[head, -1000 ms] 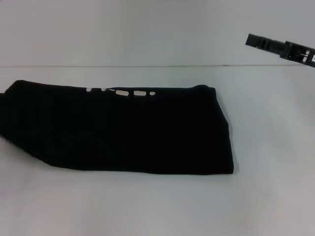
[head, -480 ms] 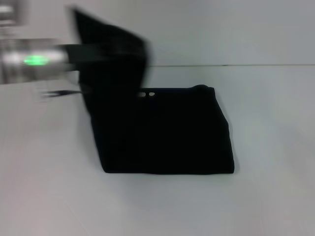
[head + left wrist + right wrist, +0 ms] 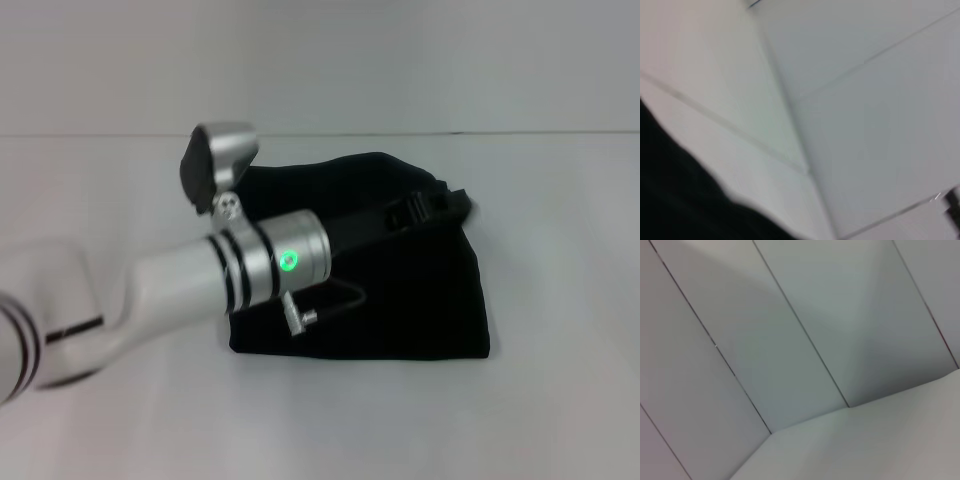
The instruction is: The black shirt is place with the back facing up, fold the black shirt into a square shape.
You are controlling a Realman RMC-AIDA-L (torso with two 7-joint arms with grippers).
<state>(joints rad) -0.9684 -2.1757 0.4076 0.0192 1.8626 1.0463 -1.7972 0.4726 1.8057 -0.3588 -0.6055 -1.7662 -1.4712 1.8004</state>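
Shirt (image 3: 400,310) nearly square, left gripper (image 3: 455,200) at far right corner, finger state unclear, release left.

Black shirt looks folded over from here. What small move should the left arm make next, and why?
Probably open the left claw and draw it back off the black shirt. The arm reaches across the shirt with the claw at its far right corner, and the cloth lies roughly square on the table. Whether the claw holds fabric can't be seen.

A lab-like test space: bare white table (image 3: 560,420) and plain panelled wall (image 3: 805,315)
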